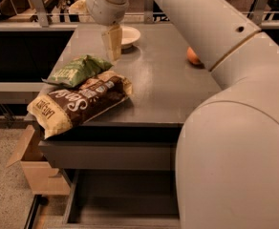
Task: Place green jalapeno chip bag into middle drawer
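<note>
The green jalapeno chip bag (76, 69) lies on the left part of the grey tabletop (158, 85), its near edge tucked against the larger brown-and-yellow chip bag (80, 101). My gripper (112, 46) hangs from the big white arm (216, 42), pointing down just beyond and to the right of the green bag, above the table and apart from the bag. It holds nothing that I can see. The middle drawer (82, 199) stands pulled out at the bottom, its dark floor showing; my arm hides its right part.
A white bowl (130, 34) sits at the back just behind the gripper. An orange (192, 56) lies at the right, partly behind the arm. A plain grey drawer front (106, 154) sits under the tabletop. A cardboard box (32, 168) stands on the floor at left.
</note>
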Robot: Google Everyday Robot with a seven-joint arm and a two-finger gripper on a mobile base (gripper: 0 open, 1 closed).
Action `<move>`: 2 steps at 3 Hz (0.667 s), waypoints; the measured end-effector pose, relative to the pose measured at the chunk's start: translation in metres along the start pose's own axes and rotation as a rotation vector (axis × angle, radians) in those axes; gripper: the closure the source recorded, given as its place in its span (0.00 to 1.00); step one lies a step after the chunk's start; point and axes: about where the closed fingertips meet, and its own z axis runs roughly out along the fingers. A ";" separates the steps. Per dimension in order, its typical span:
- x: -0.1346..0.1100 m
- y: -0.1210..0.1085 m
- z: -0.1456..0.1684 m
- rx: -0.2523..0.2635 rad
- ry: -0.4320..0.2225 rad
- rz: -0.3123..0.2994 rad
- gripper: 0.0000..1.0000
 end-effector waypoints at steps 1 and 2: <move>-0.005 0.004 0.033 -0.062 0.026 -0.061 0.00; -0.007 0.010 0.067 -0.131 0.056 -0.123 0.00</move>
